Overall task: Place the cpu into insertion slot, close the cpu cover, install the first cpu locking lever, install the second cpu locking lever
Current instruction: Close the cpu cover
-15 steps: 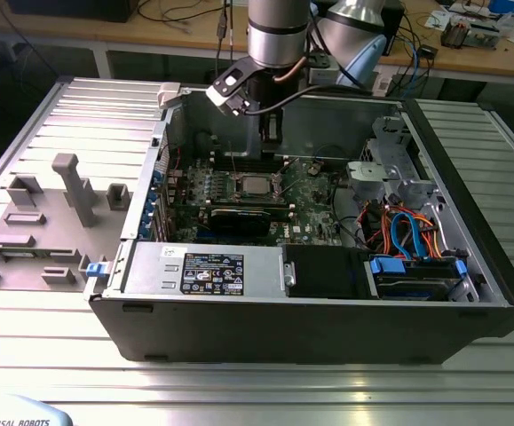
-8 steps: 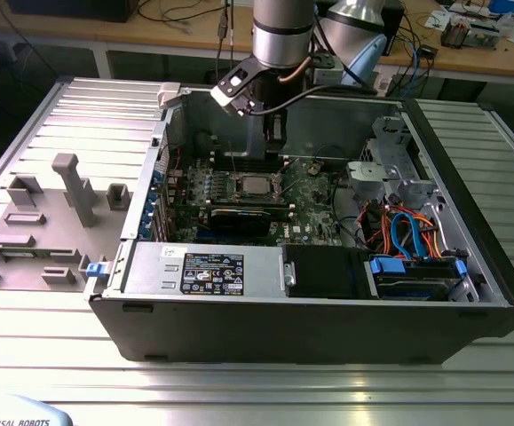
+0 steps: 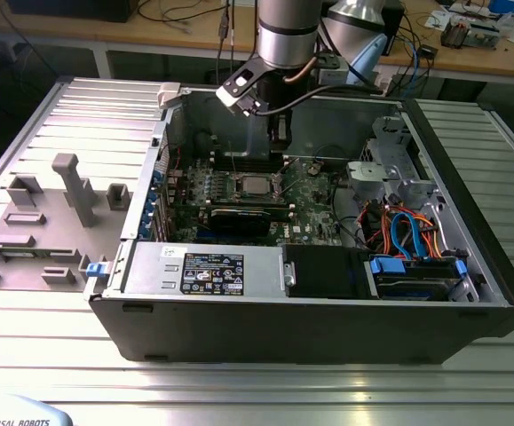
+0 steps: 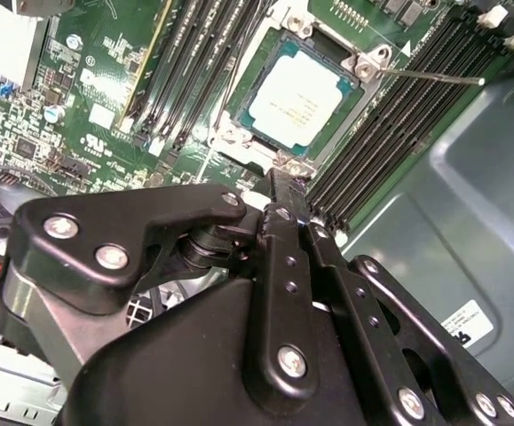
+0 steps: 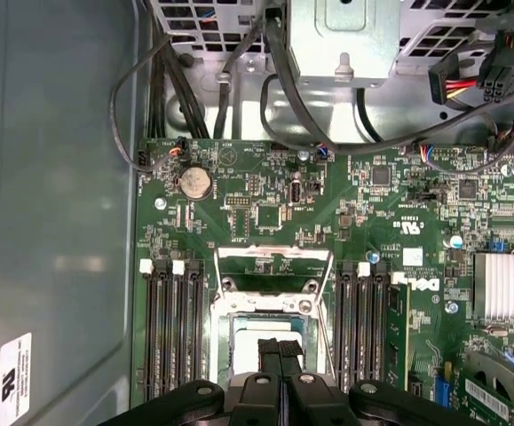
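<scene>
Claw: the claw point(image 5: 280, 348) has its two black fingers point(image 4: 285, 232) pressed flat together with nothing between them. It hangs well above the board near the socket, not touching the chip.
Arm: it comes down from the top centre of the exterior view into the open computer case point(image 3: 283, 330), and the claw point(image 3: 281, 161) ends well over the board.
Chip: the chip point(image 4: 303, 98) lies flat and square in the socket with its silvery top facing up. In the exterior view it sits a little above the middle of the frame point(image 3: 257, 185).
Socket: the socket point(image 4: 235, 133) is on the green board point(image 5: 239, 177), between two banks of long black memory slots point(image 5: 172, 328).
Cover: the cover point(image 5: 272, 252) looks swung up on the far side of the chip, with green board showing through its window.
Levers: one thin wire lever point(image 4: 434, 76) sticks out loose from a corner of the socket over the memory slots. A second thin wire point(image 4: 239, 71) runs along the opposite side, and I cannot tell whether it is latched.
Nearby: a round coin battery point(image 5: 194, 182) sits on the board beyond the cover.
Surroundings: the case lies open on a ribbed metal table point(image 3: 239, 390), and grey plastic blocks point(image 3: 70, 186) stand at the exterior view's left.
</scene>
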Controlling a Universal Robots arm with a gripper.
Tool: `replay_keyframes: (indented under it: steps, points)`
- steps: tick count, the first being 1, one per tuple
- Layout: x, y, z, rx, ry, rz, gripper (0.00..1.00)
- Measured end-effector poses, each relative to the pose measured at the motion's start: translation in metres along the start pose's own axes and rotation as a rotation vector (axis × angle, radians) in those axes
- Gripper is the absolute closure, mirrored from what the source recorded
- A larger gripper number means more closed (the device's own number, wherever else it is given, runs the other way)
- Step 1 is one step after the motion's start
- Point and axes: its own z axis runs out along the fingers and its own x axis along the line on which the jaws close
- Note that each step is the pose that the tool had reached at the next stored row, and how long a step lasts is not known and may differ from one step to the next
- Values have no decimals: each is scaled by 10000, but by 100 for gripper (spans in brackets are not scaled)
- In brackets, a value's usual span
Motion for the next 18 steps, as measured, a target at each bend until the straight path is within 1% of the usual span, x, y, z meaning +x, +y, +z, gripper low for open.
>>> replay_keyframes:
  steps: [14, 18]
  points:
    - [-3, 113, 4, 0, -2, 0, 89]
    - [-3, 133, 4, 0, -3, 0, 89]
